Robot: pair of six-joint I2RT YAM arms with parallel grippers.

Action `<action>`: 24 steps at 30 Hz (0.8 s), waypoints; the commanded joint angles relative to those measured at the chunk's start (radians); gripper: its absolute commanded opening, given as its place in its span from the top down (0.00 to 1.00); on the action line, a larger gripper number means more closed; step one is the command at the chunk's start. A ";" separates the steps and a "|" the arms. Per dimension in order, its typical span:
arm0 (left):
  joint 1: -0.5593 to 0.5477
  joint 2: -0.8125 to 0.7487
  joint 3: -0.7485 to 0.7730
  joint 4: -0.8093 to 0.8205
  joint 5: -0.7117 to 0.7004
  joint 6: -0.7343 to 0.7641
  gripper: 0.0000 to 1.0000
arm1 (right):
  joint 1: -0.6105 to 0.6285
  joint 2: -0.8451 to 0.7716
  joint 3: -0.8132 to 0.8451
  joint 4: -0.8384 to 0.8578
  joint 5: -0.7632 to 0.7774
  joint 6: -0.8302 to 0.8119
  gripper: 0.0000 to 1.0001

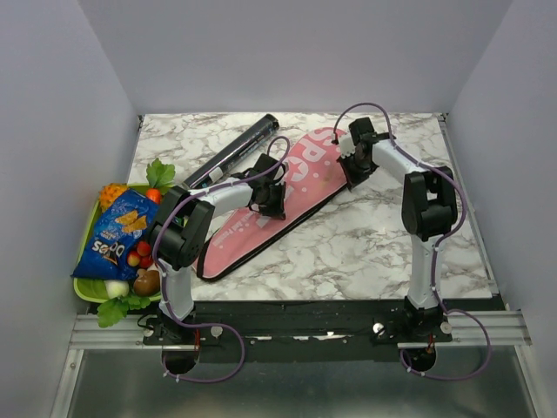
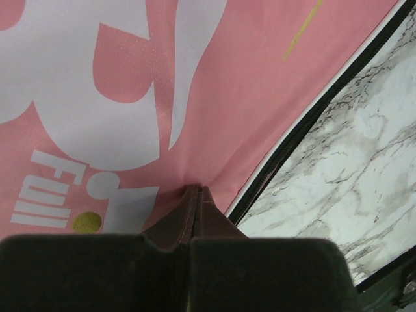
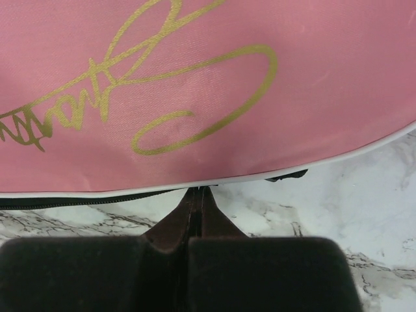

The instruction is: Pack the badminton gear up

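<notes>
The badminton gear in view is a pink racket-shaped bag (image 1: 233, 242) lying slantwise across the marble table, and a long black tube (image 1: 235, 152) beside its upper left. My left gripper (image 1: 271, 205) rests on the bag's middle. In the left wrist view it (image 2: 198, 190) is shut, pinching a wrinkle of the pink cloth (image 2: 227, 78) close to the black zip (image 2: 292, 140). My right gripper (image 1: 352, 178) is at the bag's wide far end. Its tips (image 3: 201, 190) are shut against the white-piped rim of the bag (image 3: 260, 130), above the zip (image 3: 65, 201).
A green tray (image 1: 83, 287) of toy fruit with a blue snack packet (image 1: 117, 235) on it sits at the table's left edge. Bare marble (image 1: 365, 244) lies right of the bag. Grey walls close in on three sides.
</notes>
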 commanded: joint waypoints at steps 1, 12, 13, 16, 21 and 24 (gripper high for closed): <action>-0.012 0.051 -0.017 -0.068 -0.015 0.020 1.00 | 0.105 -0.047 -0.063 -0.041 -0.079 0.038 0.99; -0.012 0.066 -0.004 -0.058 -0.014 0.017 1.00 | 0.252 -0.090 -0.160 -0.038 -0.182 0.109 0.99; -0.012 0.068 -0.004 -0.059 -0.014 0.017 1.00 | 0.266 -0.091 -0.170 -0.032 -0.194 0.115 0.99; -0.012 0.066 -0.009 -0.054 -0.012 0.019 1.00 | 0.277 -0.117 -0.219 0.001 -0.255 0.143 0.99; -0.012 0.060 -0.018 -0.048 -0.017 0.017 1.00 | 0.286 -0.177 -0.318 0.073 -0.283 0.196 0.99; -0.012 0.058 -0.020 -0.048 -0.017 0.019 1.00 | 0.281 -0.206 -0.332 0.104 -0.156 0.242 0.98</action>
